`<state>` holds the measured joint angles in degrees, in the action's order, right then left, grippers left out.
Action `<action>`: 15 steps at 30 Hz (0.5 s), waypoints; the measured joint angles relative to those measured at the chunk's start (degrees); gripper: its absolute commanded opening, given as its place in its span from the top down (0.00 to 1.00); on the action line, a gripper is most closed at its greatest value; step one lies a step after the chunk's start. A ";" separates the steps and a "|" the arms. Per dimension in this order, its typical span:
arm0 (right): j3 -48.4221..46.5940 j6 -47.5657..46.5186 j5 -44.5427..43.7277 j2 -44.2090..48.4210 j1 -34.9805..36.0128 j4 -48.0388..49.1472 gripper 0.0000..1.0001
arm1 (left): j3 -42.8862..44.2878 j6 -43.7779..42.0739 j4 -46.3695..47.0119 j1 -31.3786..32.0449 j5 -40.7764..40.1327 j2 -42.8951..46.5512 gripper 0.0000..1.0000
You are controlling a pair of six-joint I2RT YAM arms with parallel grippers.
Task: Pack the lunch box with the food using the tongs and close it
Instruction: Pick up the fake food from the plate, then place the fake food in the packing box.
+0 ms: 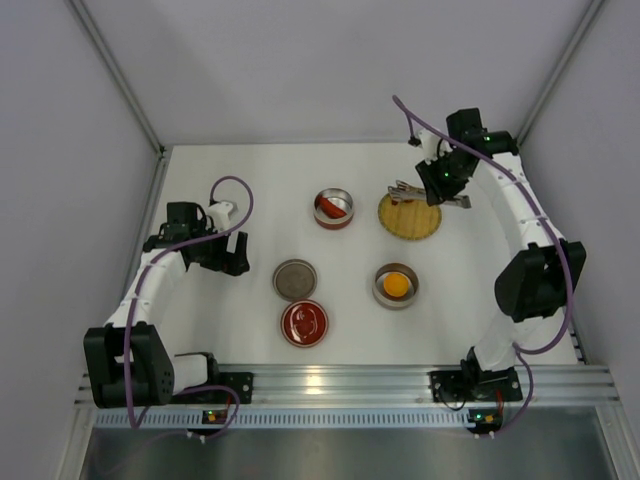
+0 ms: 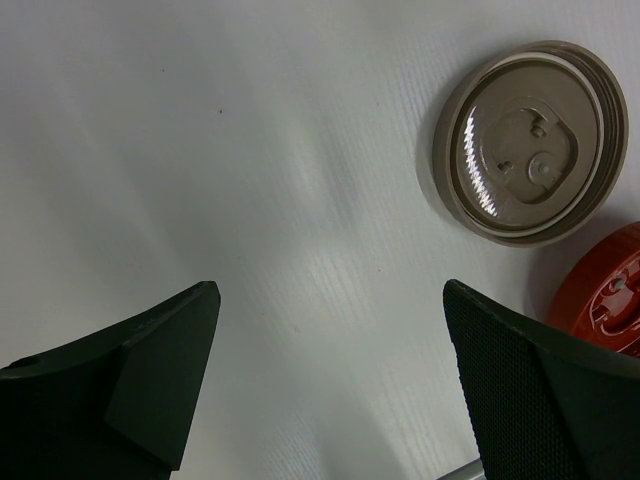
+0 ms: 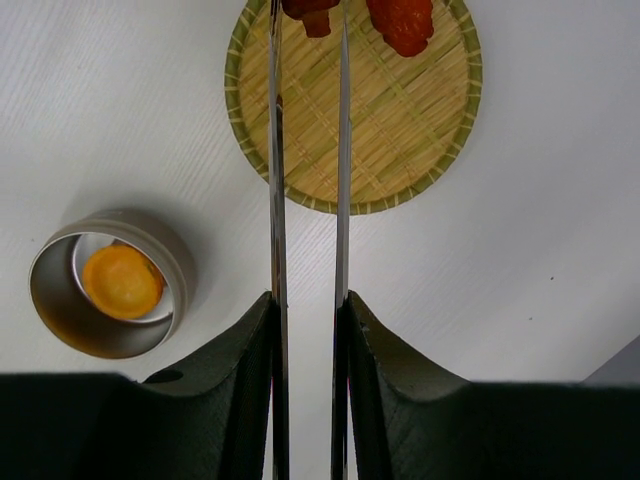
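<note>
Nearby, orange piece (image 3: 122, 281) in bowl (image 3: 182, 262), red pieces (image 3: 405, 22) on plate (image 3: 400, 130), right end effector (image 3: 308, 305) gripping tongs (image 3: 277, 200) (left end effector (image 2: 330, 295) agape).

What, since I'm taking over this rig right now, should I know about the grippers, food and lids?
Left gripper: open, empty, hovering beside the grey lid and red lid.
Right gripper: shut on the tongs, their tips at the red pieces on the woven plate.
Done: orange-yellow piece sits in one metal bowl; the other bowl holds red food.
Left: tong the plate's red pieces across, then fit the lids.
</note>
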<state>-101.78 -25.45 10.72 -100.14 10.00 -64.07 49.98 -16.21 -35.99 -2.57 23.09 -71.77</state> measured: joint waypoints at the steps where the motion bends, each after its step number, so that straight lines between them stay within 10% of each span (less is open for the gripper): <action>1: -0.33 0.13 0.15 0.00 0.02 -0.26 0.96 | 0.00 0.00 0.02 0.00 0.00 0.00 0.02; 15: -8.72 3.34 1.40 -0.31 10.01 -1.92 0.96 | 0.00 0.02 0.02 0.00 0.02 0.00 0.02</action>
<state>-110.50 -22.11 12.12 -100.44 20.01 -66.00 49.98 -16.19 -35.97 -2.57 23.11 -71.77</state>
